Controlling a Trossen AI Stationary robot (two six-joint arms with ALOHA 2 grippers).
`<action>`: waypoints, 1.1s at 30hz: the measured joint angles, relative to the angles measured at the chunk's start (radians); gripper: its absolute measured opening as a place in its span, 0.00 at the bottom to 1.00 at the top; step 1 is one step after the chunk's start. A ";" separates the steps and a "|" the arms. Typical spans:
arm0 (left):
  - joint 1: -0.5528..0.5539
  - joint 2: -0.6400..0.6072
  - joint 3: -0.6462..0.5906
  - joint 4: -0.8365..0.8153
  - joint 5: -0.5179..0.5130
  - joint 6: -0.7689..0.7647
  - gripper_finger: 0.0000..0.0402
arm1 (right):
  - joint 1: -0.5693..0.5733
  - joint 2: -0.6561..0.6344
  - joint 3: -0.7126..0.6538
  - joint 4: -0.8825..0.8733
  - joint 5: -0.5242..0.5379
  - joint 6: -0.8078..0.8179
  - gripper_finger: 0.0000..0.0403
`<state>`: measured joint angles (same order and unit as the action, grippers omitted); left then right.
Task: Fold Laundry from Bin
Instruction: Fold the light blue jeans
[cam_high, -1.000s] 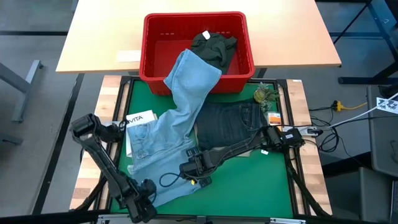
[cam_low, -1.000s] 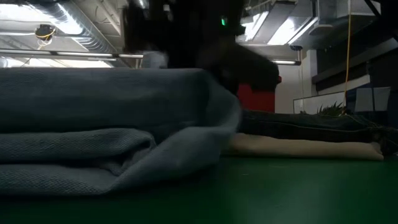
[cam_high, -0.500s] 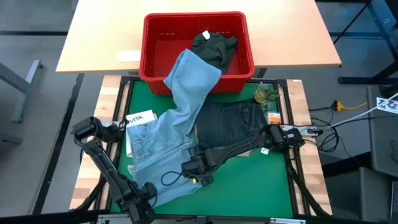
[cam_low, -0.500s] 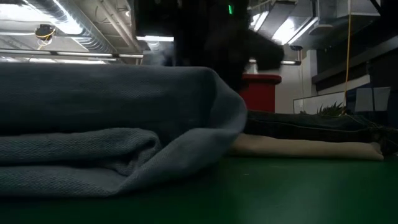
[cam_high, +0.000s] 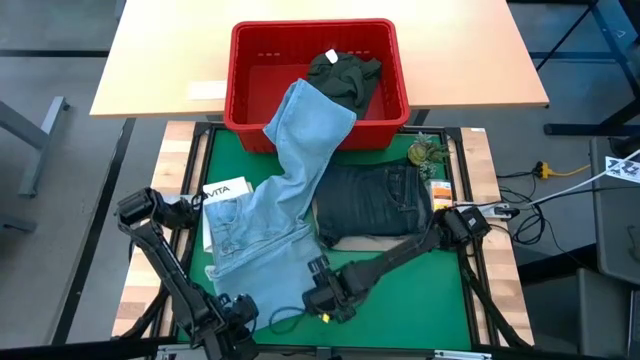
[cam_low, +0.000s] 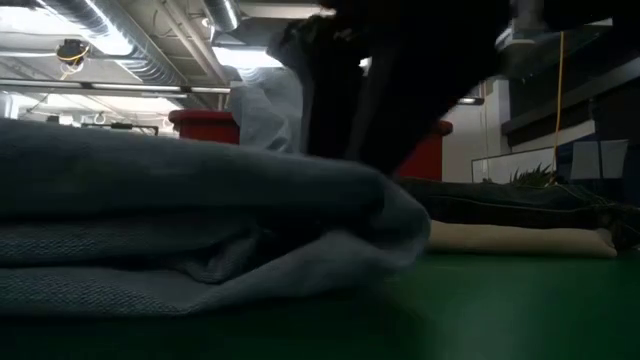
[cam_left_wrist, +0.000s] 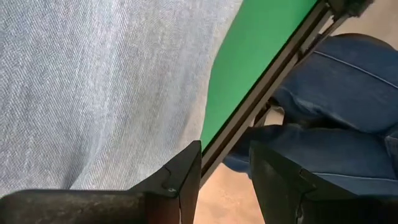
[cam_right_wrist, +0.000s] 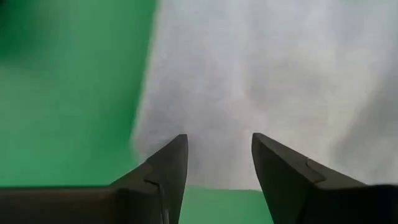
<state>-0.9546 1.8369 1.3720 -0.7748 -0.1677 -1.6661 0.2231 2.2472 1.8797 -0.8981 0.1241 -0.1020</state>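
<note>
Now I see my right gripper (cam_high: 312, 296), fingers parted and holding nothing, at the light blue jeans' (cam_high: 268, 230) near hem, cloth just ahead. My left gripper (cam_high: 232, 322), also released, hovers beside the same hem at the tabletop's (cam_high: 420, 290) edge.

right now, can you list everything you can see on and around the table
bin: one, red, on the tan table beyond the green mat
dark olive-green piece: one, inside the bin
light blue jeans: one pair, trailing from the bin over its front rim onto the mat's left half
dark navy jeans: one pair, folded, mat's right half
beige trousers: one, under the dark navy jeans
white card: one, partly under the light blue jeans
small green thing: one, mat's far right corner
left claw: open, empty, at the mat's near left edge
right claw: open, empty, over the light blue jeans' near edge
</note>
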 joint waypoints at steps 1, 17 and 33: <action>0.000 0.005 0.000 0.001 -0.001 0.000 0.32 | 0.012 0.006 0.000 0.009 0.002 0.000 0.44; -0.029 0.124 0.000 0.043 0.080 0.015 0.32 | 0.046 0.042 -0.108 0.097 0.053 0.029 0.44; -0.027 0.131 0.045 0.065 0.265 0.046 0.32 | 0.044 -0.029 -0.137 0.049 0.041 0.046 0.44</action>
<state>-0.9817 1.9681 1.4174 -0.7100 0.0975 -1.6196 0.2674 2.2182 1.7432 -0.8493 0.1655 -0.0565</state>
